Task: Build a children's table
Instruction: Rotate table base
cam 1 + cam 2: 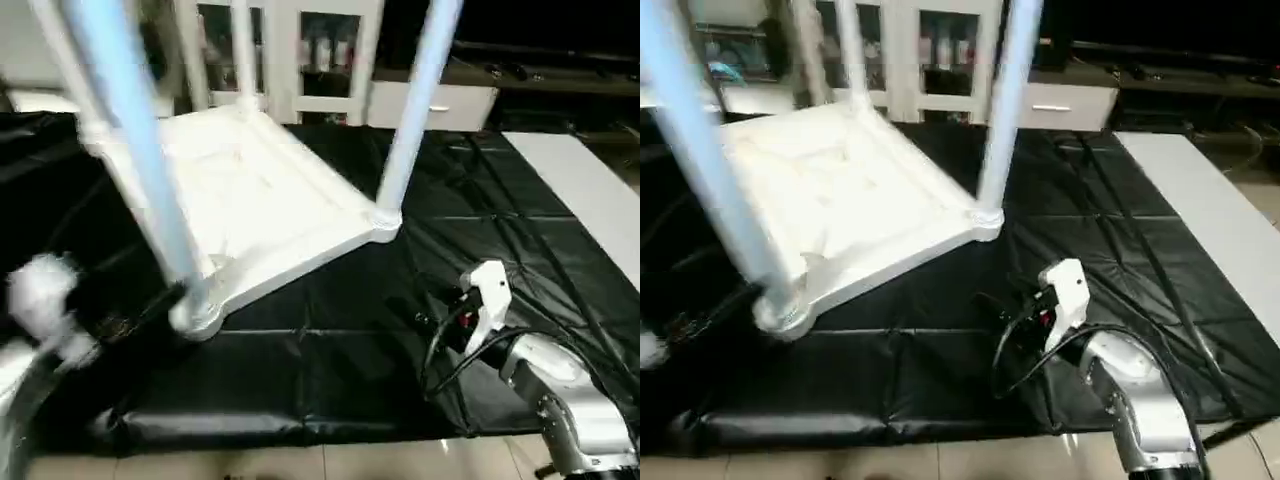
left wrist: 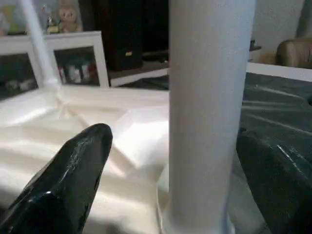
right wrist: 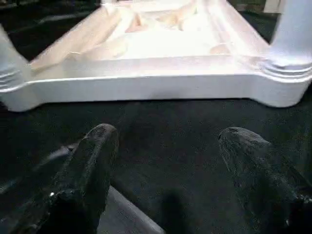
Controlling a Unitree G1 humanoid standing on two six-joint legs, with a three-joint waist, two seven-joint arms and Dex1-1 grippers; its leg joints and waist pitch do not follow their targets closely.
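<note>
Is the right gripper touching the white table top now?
Apart. In the right wrist view, bare black cover lies between the right gripper and the near edge of the table top; its jaws stand open, holding nothing.

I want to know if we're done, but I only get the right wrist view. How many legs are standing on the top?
Observer: Four legs, one at each corner of the top.
Operator: Where's the left claw?
Observer: The left claw is at the base of the near left leg.
Operator: Is it squeezing it?
Observer: No. Its fingers are open, one on each side of that leg, with a gap showing.
</note>
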